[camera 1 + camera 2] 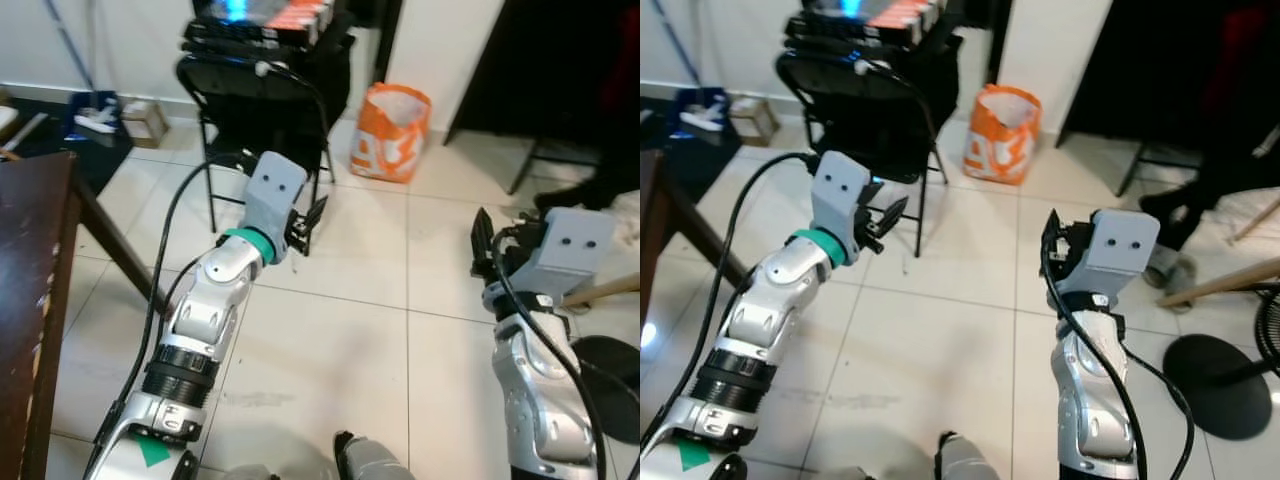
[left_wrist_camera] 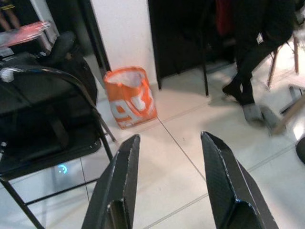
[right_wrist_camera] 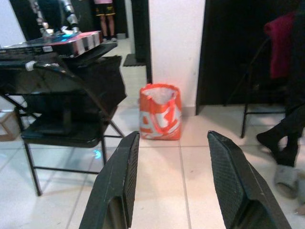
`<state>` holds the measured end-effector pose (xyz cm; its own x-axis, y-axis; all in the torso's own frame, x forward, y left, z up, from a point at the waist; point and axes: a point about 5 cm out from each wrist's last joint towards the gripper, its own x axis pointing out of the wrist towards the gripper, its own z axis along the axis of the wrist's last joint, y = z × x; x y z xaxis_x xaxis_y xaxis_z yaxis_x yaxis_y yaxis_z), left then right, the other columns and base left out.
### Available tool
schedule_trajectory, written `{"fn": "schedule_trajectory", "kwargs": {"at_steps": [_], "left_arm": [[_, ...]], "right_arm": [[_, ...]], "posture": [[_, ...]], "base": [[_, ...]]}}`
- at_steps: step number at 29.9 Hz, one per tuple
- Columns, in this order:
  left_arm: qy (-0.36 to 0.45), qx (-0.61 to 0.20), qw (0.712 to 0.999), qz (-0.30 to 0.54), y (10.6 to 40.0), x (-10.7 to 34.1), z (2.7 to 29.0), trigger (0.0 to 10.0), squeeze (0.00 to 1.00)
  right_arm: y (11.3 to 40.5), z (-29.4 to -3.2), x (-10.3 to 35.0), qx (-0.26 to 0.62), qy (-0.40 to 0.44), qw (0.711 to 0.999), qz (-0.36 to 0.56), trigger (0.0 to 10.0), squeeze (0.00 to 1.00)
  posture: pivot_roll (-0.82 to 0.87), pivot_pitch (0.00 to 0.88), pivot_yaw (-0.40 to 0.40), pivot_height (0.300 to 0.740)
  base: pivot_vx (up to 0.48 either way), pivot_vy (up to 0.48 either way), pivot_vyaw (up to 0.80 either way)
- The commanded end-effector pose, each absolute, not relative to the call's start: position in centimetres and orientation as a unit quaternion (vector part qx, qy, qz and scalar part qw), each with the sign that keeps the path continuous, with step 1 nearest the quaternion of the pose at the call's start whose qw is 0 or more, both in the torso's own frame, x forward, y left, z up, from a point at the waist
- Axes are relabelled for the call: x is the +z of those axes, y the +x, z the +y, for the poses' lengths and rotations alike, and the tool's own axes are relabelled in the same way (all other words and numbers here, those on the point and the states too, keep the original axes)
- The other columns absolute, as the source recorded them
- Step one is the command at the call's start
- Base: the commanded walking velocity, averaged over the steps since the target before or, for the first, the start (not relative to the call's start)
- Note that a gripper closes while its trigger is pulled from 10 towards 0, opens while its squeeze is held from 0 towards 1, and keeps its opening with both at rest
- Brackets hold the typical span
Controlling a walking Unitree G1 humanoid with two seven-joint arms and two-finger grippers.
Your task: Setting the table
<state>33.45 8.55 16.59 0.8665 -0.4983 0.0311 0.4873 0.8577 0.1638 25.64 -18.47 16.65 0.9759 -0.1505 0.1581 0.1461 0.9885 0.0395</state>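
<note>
A dark wooden table (image 1: 35, 280) shows at the far left edge, only its corner and a slanted leg in sight. My left gripper (image 1: 305, 225) is raised over the tiled floor, pointing toward the orange bag and open floor; its fingers (image 2: 119, 181) stand open with nothing between them. My right gripper (image 1: 480, 245) is held up on the right, fingers (image 3: 228, 181) apart and empty. No tableware can be made out.
The black folding chair (image 1: 265, 90) carries a bag and stacked boxes. An orange bag (image 1: 392, 130) leans by a white wall. A person's legs and slippers (image 2: 252, 102) are at the right. A black fan base (image 1: 1225, 385) and a wooden pole (image 1: 1230, 280) lie near my right arm.
</note>
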Motion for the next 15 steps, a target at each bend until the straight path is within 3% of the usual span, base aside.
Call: {"fn": "schedule_trajectory", "kwargs": {"at_steps": [1,15], "left_arm": [[0.076,-0.255,0.964,-0.029,33.38,16.15,8.59,10.0,0.00],[0.075,-0.255,0.964,-0.029,33.33,16.15,8.52,10.0,0.00]], "right_arm": [[25.55,-18.72,16.21,-0.079,0.016,0.994,-0.069,10.0,0.00],[25.54,-18.72,16.21,-0.078,0.016,0.995,-0.068,10.0,0.00]], "posture": [[0.02,0.000,0.091,0.740],[0.02,0.000,0.089,0.740]], "base": [[0.000,0.000,-0.57],[0.000,0.000,-0.75]]}}
